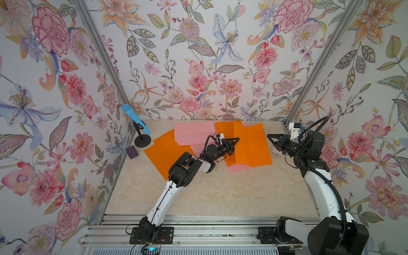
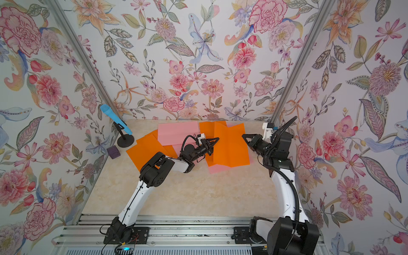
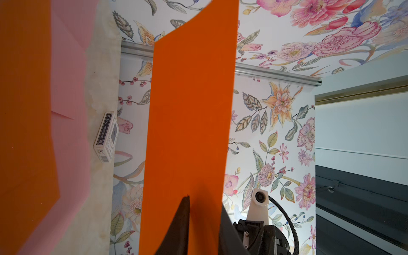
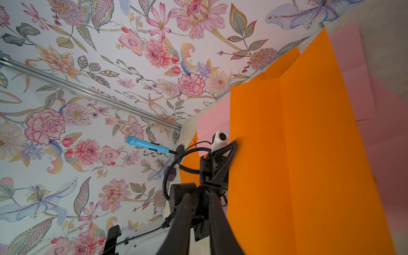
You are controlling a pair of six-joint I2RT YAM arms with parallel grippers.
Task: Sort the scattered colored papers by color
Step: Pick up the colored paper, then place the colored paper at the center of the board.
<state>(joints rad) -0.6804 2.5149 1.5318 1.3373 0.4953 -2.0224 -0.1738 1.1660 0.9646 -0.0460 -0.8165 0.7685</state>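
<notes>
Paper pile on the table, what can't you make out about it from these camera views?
Pink sheet count: in a top view, orange sheets and the left arm cover much of the pink paper.
Lifted orange sheet: the left wrist view's edge cuts off its far end.
White card box: in a top view, mostly behind the right gripper.

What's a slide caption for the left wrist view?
Left gripper pinches a raised bright orange paper sheet; light pink paper sheets lie beyond.

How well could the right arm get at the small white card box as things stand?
Probably yes: the white card box lies bare on the table just beneath the right gripper, beside the orange sheet, with nothing covering it.
</notes>
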